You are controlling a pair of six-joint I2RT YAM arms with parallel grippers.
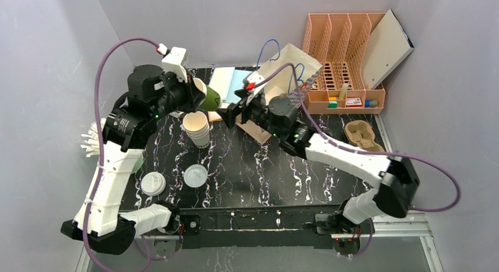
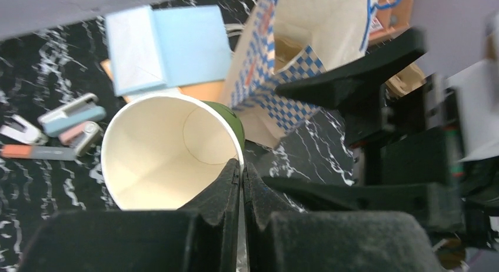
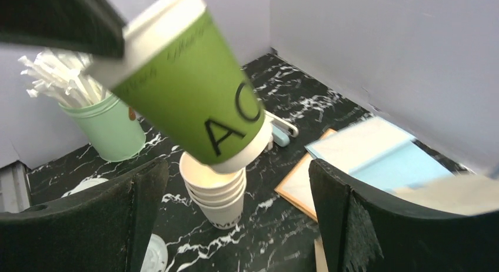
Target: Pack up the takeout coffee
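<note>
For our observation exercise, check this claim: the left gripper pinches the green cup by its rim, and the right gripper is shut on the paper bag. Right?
Not quite. The right gripper is open and holds nothing: the right wrist view shows its fingers spread wide, not on the paper bag. The left gripper does pinch the green cup by its rim.

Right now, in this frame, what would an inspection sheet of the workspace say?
Surface: black white-veined tabletop, crowded at the back.
Job's things: dark green paper cup, empty, tilted in the air.
Clutter: stacked cream paper cups, round white lids, pale green straw holder, blue-checked paper bag, small staplers.
Grippers: left gripper shut on the green cup's rim; right gripper open, empty, facing it.
Cables: purple cables arching over both arms.
Surroundings: peach slotted organiser at the back right; grey walls.
</note>
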